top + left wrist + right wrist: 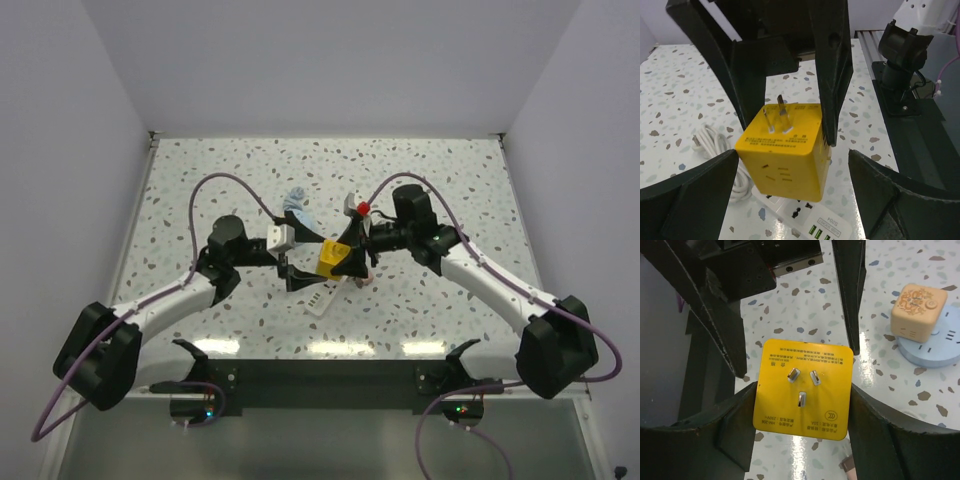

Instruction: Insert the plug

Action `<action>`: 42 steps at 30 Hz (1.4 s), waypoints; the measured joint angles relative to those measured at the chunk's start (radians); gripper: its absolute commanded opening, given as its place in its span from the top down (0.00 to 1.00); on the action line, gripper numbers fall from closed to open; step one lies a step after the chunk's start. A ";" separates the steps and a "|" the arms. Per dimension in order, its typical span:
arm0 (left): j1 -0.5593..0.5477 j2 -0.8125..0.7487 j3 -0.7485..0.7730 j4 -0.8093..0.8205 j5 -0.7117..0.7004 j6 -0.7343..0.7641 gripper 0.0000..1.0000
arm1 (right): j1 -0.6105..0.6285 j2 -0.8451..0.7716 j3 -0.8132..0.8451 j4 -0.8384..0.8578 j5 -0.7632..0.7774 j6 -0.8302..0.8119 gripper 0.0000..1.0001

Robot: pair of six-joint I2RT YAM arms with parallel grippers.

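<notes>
Beneath the right claw (801, 400), clamped on a yellow plastic cube adapter (805, 365), a small dusty-pink boxy plug (849, 466) peeks out at six o'clock. It is probably light, rigid and cord-tethered, so pinch its flat sides. Meanwhile the left claw (792, 160) gapes open.

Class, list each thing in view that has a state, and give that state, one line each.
Yellow cube: lifted, prongs bare, unplugged.
Right hand: shut on yellow cube.
Left hand: open, straddling the cube.
Power strip: lying flat, visible sockets empty.
Peach cube: seated on blue base.
Cord: loosely coiled.
</notes>
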 measured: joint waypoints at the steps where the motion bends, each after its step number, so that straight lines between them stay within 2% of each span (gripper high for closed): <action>1: -0.009 0.008 0.014 -0.011 0.006 0.012 0.04 | 0.004 0.014 0.006 -0.008 -0.006 -0.008 0.68; 6: -0.045 0.051 0.064 -0.068 0.022 0.067 0.09 | 0.024 0.058 0.030 -0.052 -0.034 -0.050 0.69; 9: -0.058 0.081 0.087 -0.115 0.028 0.107 0.18 | 0.032 0.064 0.043 -0.089 -0.048 -0.079 0.69; 12: -0.067 0.099 0.110 -0.163 0.023 0.142 0.35 | 0.026 0.074 0.049 -0.122 -0.047 -0.106 0.69; 14: -0.071 0.106 0.119 -0.187 0.020 0.159 0.66 | 0.025 0.082 0.057 -0.146 -0.044 -0.122 0.68; 15: -0.074 0.110 0.124 -0.201 0.019 0.170 0.97 | 0.025 0.084 0.059 -0.161 -0.039 -0.134 0.67; 16: -0.077 0.114 0.129 -0.212 0.018 0.178 1.00 | 0.025 0.084 0.060 -0.167 -0.037 -0.138 0.66; 23: -0.092 0.129 0.138 -0.243 0.004 0.214 1.00 | 0.025 0.081 0.061 -0.201 -0.006 -0.158 0.53; 29: -0.098 0.126 0.138 -0.236 0.021 0.240 1.00 | 0.026 0.058 0.062 -0.225 0.000 -0.183 0.53; 35: -0.121 0.124 0.148 -0.296 0.053 0.312 1.00 | 0.027 0.062 0.112 -0.386 -0.029 -0.291 0.55; 42: -0.138 0.121 0.162 -0.327 0.029 0.325 1.00 | 0.025 0.063 0.129 -0.436 -0.029 -0.338 0.53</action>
